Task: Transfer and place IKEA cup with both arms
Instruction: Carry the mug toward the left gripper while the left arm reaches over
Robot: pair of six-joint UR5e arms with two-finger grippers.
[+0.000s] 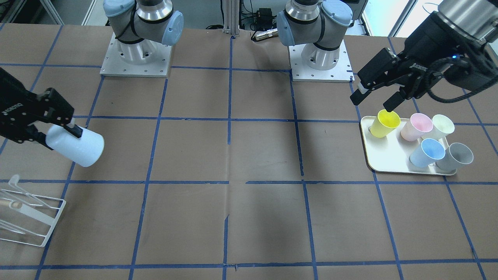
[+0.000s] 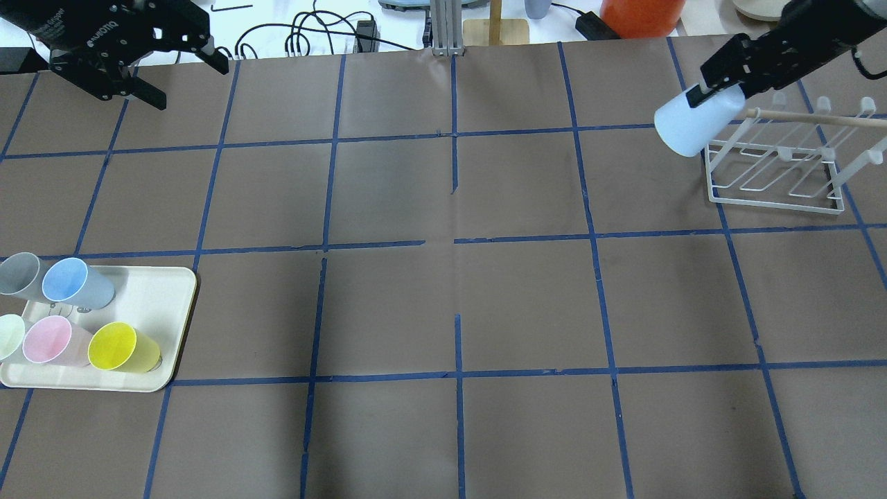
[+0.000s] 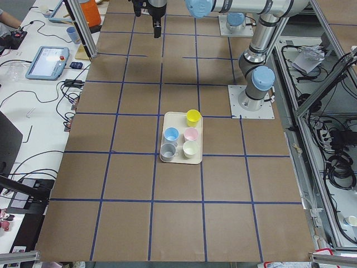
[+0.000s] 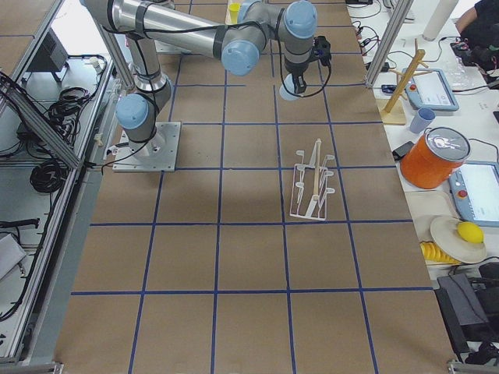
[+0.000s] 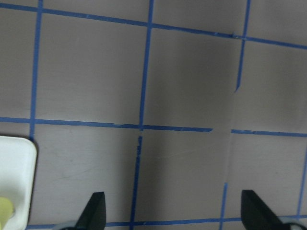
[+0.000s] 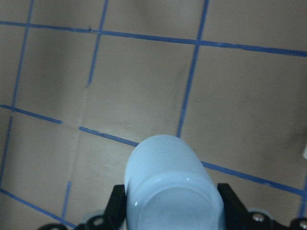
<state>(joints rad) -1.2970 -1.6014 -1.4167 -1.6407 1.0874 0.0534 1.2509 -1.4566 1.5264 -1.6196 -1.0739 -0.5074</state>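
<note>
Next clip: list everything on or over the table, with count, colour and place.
IKEA cup: 1, very pale blue, held tilted in the air beside the rack.
yellow cup: 1, on the tray.
pink cup: 1, on the tray.
cream cup: 1, on the tray.
blue cup: 1, on the tray.
grey cup: 1, on the tray.
tray: 1, off-white, robot's left side.
rack: 1, white wire with a wooden rod, robot's right side.
table: 1, brown, blue tape grid.
left gripper: black, open, empty, raised near the tray.
right gripper: black, shut on the IKEA cup.
</note>
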